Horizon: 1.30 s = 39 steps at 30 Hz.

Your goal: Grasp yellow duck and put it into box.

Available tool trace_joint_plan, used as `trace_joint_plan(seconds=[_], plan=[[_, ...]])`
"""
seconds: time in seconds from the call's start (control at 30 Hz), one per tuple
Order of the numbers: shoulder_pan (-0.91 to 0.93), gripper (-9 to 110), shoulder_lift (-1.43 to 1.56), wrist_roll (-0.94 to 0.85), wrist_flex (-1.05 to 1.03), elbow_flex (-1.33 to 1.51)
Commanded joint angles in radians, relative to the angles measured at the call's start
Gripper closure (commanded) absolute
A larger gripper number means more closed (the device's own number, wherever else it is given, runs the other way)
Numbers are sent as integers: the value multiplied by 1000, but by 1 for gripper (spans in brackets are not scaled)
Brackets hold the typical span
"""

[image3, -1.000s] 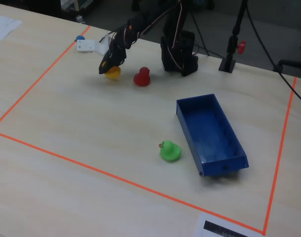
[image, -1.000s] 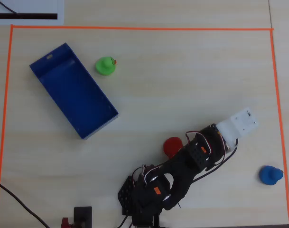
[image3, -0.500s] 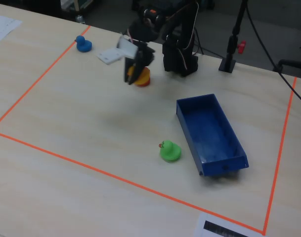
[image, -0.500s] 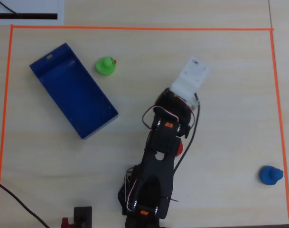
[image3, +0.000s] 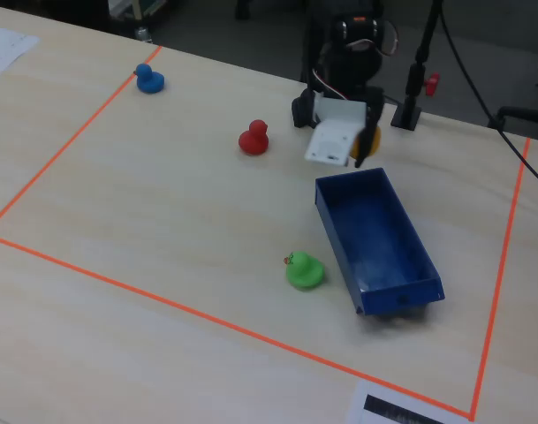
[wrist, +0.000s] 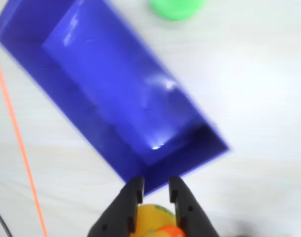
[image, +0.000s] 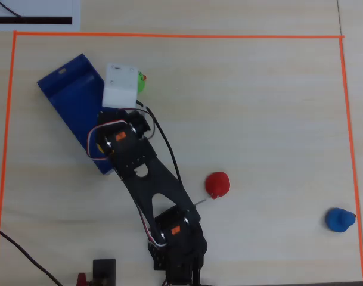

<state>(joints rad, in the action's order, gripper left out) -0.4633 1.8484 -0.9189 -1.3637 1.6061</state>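
clenched around the yellow duck [wrist: 151, 222], the end effector [wrist: 155, 193] is hanging at the near short end of the box [wrist: 115, 94] in the wrist view, its two black fingers [wrist: 132, 197] pressing on either side of the duck's yellow body while a bit of orange beak is showing between them. in the fixed view the duck [image3: 369, 141] is peeking out beside the white wrist block, lifted clear of the desk [image3: 162, 221] and just beyond the box's [image3: 379, 238] far end wall. in the overhead view the arm is reaching over the lower end of the box [image: 71, 95], covering that end, with only a sliver of yellow [image: 98, 145] showing beside the black motor housing.

the box is lying slantwise on the desk, its floor showing bare in the wrist and fixed views. the green duck [image3: 304, 270] is sitting on the desk just beside the box's long wall, close but apart from it. the red duck [image3: 253, 139] is standing well apart from the box, and the blue duck [image3: 148, 79] is sitting farther still from it, by the orange tape line [image3: 65, 150] that is framing the work area.
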Motion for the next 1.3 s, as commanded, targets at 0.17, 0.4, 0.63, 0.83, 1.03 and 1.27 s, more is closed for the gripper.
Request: trace_joint_plan(seconds=[0.17, 0.4, 0.63, 0.83, 1.03, 1.27], plan=[[-71, 101, -411, 26, -60, -500], [-20, 87, -446, 3, -58, -506], [48, 83, -437, -52, -23, -497], [199, 96, -354, -98, -3, -482], [506, 101, 38, -238, 282, 72], [630, 101, 603, -480, 572, 1034]])
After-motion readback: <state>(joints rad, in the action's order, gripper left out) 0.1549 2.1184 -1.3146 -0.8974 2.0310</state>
